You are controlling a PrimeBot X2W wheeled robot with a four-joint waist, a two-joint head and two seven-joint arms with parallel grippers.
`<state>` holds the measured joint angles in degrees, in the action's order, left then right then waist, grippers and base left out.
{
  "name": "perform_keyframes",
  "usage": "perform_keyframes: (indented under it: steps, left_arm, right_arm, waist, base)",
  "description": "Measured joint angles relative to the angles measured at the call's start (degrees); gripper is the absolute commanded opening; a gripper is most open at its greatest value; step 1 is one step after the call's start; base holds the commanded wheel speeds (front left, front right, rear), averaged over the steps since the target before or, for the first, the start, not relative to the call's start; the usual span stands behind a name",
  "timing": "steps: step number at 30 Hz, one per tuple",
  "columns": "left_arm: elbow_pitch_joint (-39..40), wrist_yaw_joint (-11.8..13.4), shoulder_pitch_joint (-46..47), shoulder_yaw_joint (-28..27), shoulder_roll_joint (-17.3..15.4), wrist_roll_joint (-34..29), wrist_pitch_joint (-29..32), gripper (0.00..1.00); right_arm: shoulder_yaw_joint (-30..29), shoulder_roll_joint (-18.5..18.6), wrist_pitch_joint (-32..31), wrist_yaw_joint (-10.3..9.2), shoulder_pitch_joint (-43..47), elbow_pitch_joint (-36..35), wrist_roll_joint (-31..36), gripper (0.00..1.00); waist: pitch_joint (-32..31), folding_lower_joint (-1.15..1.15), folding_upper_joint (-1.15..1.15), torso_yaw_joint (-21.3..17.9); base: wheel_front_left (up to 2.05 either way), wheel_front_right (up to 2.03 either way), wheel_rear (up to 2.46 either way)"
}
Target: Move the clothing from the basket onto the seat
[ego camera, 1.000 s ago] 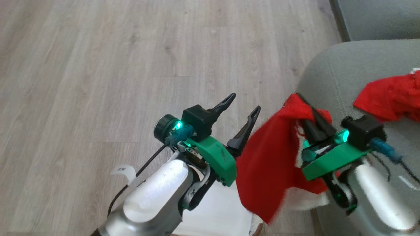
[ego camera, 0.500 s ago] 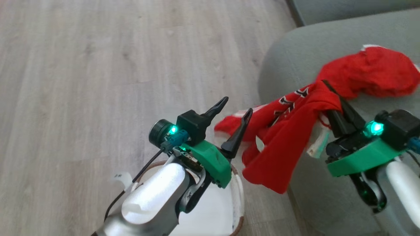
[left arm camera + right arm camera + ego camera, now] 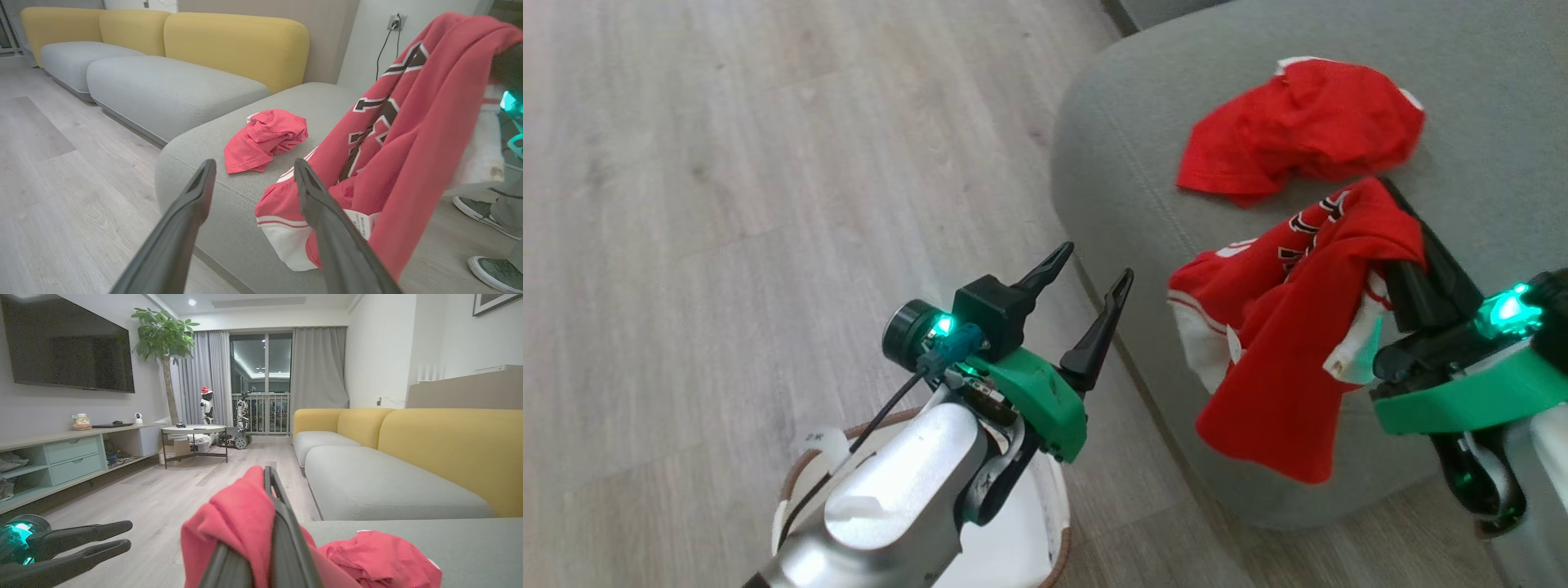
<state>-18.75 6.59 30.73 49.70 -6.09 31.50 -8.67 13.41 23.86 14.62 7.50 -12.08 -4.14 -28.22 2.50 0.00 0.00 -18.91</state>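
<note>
Held garment (image 3: 1290, 343): red, white trim, dark white-edged lettering, not legible. The print on its care label (image 3: 363, 222) is too small to read. Right gripper (image 3: 270, 477) is clamped on it, and the cloth drapes over the front edge of the seat (image 3: 1127, 163). Second garment (image 3: 1298, 131) lies crumpled on the seat. Left gripper (image 3: 1096, 260) is spread wide and empty, with its arm over the basket (image 3: 1059, 510). A person's shoes (image 3: 470, 204) stand nearby.

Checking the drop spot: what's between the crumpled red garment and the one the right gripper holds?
Nothing: only bare seat separates the crumpled garment from the held garment, clearest in the left wrist view.
</note>
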Motion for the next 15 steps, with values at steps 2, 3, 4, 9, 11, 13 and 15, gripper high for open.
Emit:
perform_keyframes:
  steps: [2, 3, 4, 9, 11, 13, 15]
  left_arm:
    - [-0.33, -0.01, 0.22, 0.01, 0.08, 0.0, -0.05, 1.0]
    - [-0.33, -0.01, 0.22, 0.01, 0.08, 0.0, -0.05, 1.0]
    - [-0.51, -0.02, 0.42, 0.02, 0.15, 0.0, -0.07, 1.0]
    - [-1.42, -0.12, 1.12, 0.07, 0.43, 0.02, -0.51, 1.0]
    - [-1.75, -0.21, 1.13, 0.12, 0.47, 0.02, -0.57, 1.0]
    - [-2.01, -0.21, 1.14, 0.2, 0.52, 0.02, -0.58, 1.0]
    - [-2.13, -0.22, 1.24, 0.29, 0.65, 0.02, -0.77, 1.0]
  right_arm:
    - [-0.56, -0.01, 0.0, 0.0, 0.03, -0.52, 0.0, 0.0]
    - [-0.56, -0.01, 0.0, 0.0, 0.03, -0.52, 0.0, 0.0]
    - [-0.96, -0.08, 0.0, 0.0, 0.06, -0.83, -0.01, 0.0]
    - [-2.42, -0.16, 0.01, 0.0, 1.19, -2.12, -0.08, 0.0]
    - [-2.47, -0.16, 0.0, 0.0, 1.83, -2.13, -0.09, 0.0]
    - [-2.54, -0.15, 0.0, 0.0, 2.19, -2.14, -0.09, 0.0]
    - [-2.85, -0.14, 0.0, 0.0, 2.19, -2.42, -0.09, 0.0]
  waist:
    - [0.18, 0.0, 0.0, -1.33]
    - [0.18, 0.0, 0.0, -1.33]
    - [0.27, 0.0, 0.0, -1.98]
    - [0.58, 0.0, 0.0, -4.78]
    - [0.67, 0.0, 0.0, -5.77]
    - [0.75, 0.0, 0.0, -6.66]
    - [0.9, 0.0, 0.0, -7.41]
  base:
    - [0.0, 0.0, 0.0]
    - [0.0, 0.0, 0.0]
    - [0.0, 0.0, 0.0]
    - [0.0, 0.0, 0.0]
    - [0.0, 0.0, 0.0]
    - [0.0, 0.0, 0.0]
    - [0.0, 0.0, 0.0]
